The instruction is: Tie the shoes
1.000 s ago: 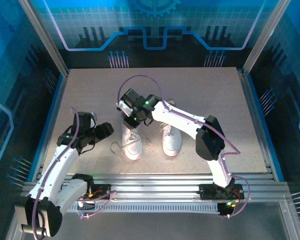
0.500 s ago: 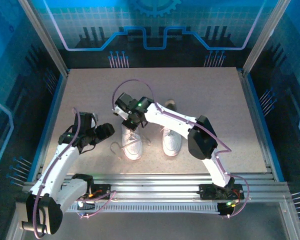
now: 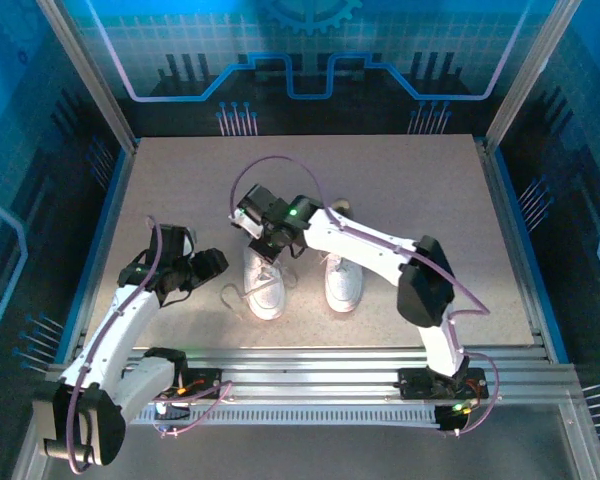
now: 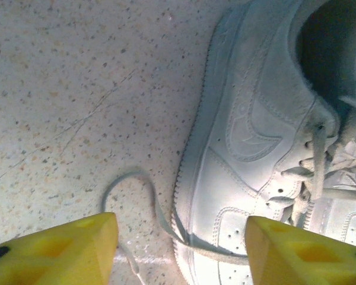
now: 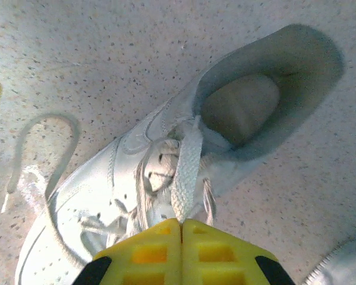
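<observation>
Shoes [image 3: 343, 285]: sitting side by side mid-table [image 3: 430, 180], toes toward the arm bases. Working on the left shoe [image 3: 263, 295]. Clamping the lace [image 5: 186, 166] above the tongue in the right tool [image 5: 181, 224], jaws together on it. Hovering the left tool [image 4: 181, 249], jaws apart and empty, over the loose end [image 4: 132, 174] lying on the table beside the sole. Likely best: drawing the clamped lace up slowly, avoiding dragging the shoe, and lowering the left tool squarely astride the loose end before closing.

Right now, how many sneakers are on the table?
2. One white sneaker lies under the right gripper; the other sneaker stands beside it, partly under that arm.
</observation>
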`<state>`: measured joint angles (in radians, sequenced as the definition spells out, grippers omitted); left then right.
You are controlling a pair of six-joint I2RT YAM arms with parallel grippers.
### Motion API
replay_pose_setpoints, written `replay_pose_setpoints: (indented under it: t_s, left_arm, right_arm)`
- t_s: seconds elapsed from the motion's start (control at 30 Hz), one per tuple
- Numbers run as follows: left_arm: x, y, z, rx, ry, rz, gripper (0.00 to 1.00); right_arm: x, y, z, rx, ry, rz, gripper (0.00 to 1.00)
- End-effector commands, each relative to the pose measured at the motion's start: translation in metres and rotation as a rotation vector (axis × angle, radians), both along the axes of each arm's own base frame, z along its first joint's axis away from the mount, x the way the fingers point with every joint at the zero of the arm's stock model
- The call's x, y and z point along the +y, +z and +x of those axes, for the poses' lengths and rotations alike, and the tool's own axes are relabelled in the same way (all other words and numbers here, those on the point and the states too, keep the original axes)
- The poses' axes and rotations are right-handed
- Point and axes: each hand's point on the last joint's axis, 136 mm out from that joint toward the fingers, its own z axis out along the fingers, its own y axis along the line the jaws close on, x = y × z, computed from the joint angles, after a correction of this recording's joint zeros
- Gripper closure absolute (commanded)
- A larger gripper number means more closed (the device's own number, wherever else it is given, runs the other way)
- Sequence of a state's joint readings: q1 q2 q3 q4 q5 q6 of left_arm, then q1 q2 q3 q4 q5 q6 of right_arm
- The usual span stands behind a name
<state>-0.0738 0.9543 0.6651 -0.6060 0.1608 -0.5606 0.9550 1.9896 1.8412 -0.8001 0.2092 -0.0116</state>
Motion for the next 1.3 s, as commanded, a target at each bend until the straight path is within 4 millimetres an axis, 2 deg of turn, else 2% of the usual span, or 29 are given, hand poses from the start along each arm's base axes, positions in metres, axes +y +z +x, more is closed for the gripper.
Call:
replay_pose_setpoints:
  t_s: [0.0, 0.07, 0.17, 0.3, 0.4, 0.47, 0.63, 0.73, 0.87, 0.97, 1.0, 1.07, 1.13, 1.27]
  left_arm:
    - [0.008, -0.012, -0.013, 0.102, 0.086, -0.004, 0.45]
    - [0.008, -0.024, -0.02, 0.159, 0.13, -0.024, 0.46]
    - [0.001, -0.04, -0.024, 0.22, 0.136, -0.075, 0.48]
    - [0.004, -0.052, -0.033, 0.3, 0.147, -0.04, 0.52]
    - [0.005, -0.055, -0.037, 0.325, 0.147, -0.028, 0.54]
    - [0.004, -0.061, -0.041, 0.343, 0.147, -0.025, 0.54]
    - [-0.007, -0.076, -0.046, 0.374, 0.091, 0.005, 0.52]
    - [-0.011, -0.084, -0.048, 0.384, 0.094, 0.004, 0.52]
    - [-0.013, -0.089, -0.05, 0.392, 0.035, 0.102, 0.52]
    - [-0.02, -0.077, -0.036, 0.328, -0.063, 0.136, 0.52]
    - [-0.023, -0.068, -0.028, 0.283, -0.092, 0.135, 0.52]
    - [-0.028, -0.048, -0.014, 0.194, -0.148, 0.142, 0.52]
    - [-0.03, -0.025, 0.0, 0.107, -0.207, 0.173, 0.53]
    - [-0.024, 0.0, 0.015, 0.023, -0.264, 0.261, 0.55]
  right_arm:
    - [-0.011, 0.033, -0.004, -0.041, -0.035, 0.09, 1.0]
    - [-0.021, 0.035, -0.012, -0.037, -0.05, 0.108, 1.0]
    - [-0.036, 0.023, -0.028, 0.01, -0.038, 0.128, 1.0]
    - [-0.065, -0.011, -0.039, 0.084, -0.08, 0.082, 1.0]
    - [-0.077, -0.024, -0.041, 0.102, -0.113, 0.071, 1.0]
    - [-0.078, -0.024, -0.042, 0.102, -0.123, 0.092, 1.0]
    - [-0.059, -0.015, -0.042, 0.125, -0.074, 0.156, 1.0]
    - [-0.054, -0.016, -0.037, 0.12, -0.071, 0.141, 1.0]
    - [-0.047, -0.014, -0.036, 0.12, -0.057, 0.165, 1.0]
    - [-0.045, -0.003, -0.033, 0.081, -0.048, 0.177, 1.0]
    - [-0.046, 0.005, -0.03, 0.061, -0.049, 0.183, 1.0]
    - [-0.047, 0.027, -0.026, 0.014, -0.043, 0.198, 1.0]
    - [-0.048, 0.058, -0.024, -0.044, -0.033, 0.236, 1.0]
    - [-0.054, 0.109, -0.027, -0.126, -0.026, 0.337, 1.0]
